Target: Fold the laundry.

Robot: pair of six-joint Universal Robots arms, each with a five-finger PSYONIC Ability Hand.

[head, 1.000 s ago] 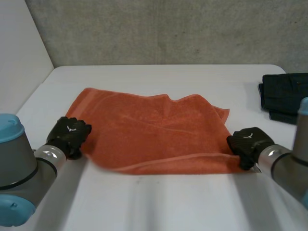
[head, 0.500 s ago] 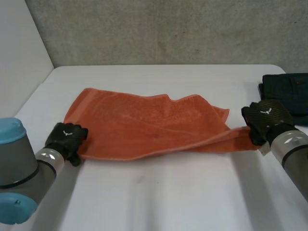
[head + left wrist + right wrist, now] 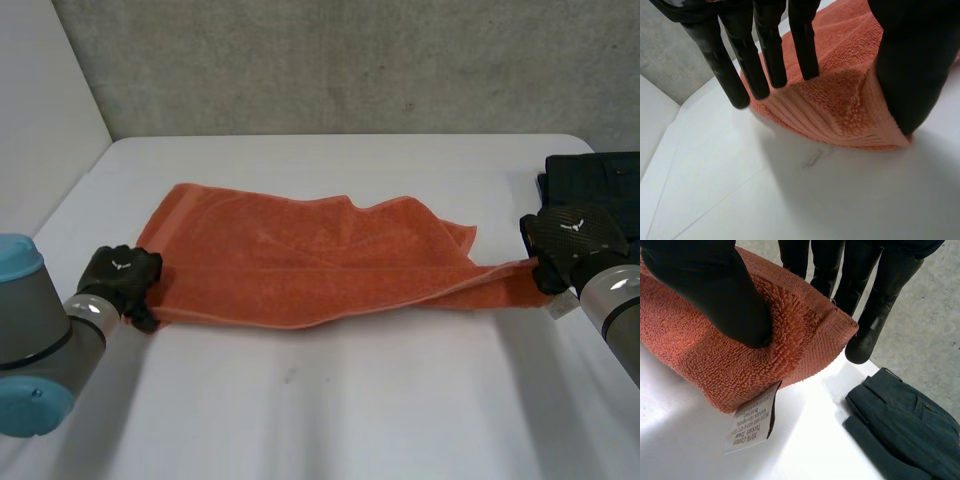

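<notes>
Black against the white table [image 3: 330, 410], the left hand [image 3: 122, 280] has the near left corner of the orange towel [image 3: 310, 265]. Its wrist view shows the grip: straight fingers [image 3: 765, 55] on one face of the corner and the thumb [image 3: 915, 70] on the other, pinching the ribbed hem between them, low over the table. From there the towel runs across the middle of the table. Its far edge lies flat with a small rumple near the middle, and its near edge is drawn into a line toward the right. The near right corner is stretched out past the rest of the cloth. The right hand [image 3: 570, 245] holds that corner, thumb pressed into the pile against the fingers, with a care label [image 3: 752, 422] hanging below the pinch. Just beyond that hand, a dark folded garment [image 3: 590, 190] lies at the table's right side, apart from the towel.

The step in hand looks like tightening the near edge before carrying it over to the far edge. To do it well, both pinches should hold right at the corners. The two hands should first come level, since the right corner looks higher than the left. They should then rise and travel away from the robot at one pace, so the edge neither sags nor skews. The aim is to land corner on corner, and the right hand needs to pass clear of the dark garment.
</notes>
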